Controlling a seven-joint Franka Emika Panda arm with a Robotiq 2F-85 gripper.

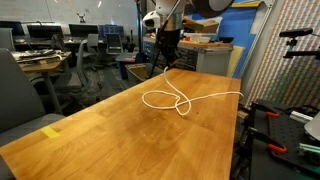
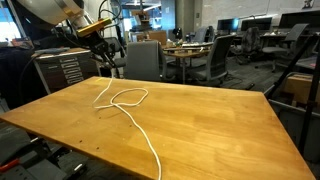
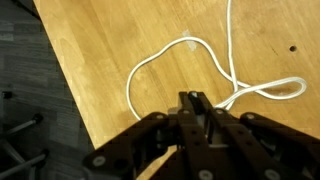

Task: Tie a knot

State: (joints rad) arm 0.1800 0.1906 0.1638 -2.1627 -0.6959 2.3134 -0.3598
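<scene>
Your hand is pinched nearly closed. In an exterior view the rope climbs off the counter into it, so it looks gripped by one end. In the wrist view the knot is only a loose crossed loop lying flat. Its crossing sits at 3 o'clock from the hand and its opening at 11 to 12. The free tail runs off toward 12. My read: the held end must pass through that opening, so work toward 12, not at the crossing.
</scene>
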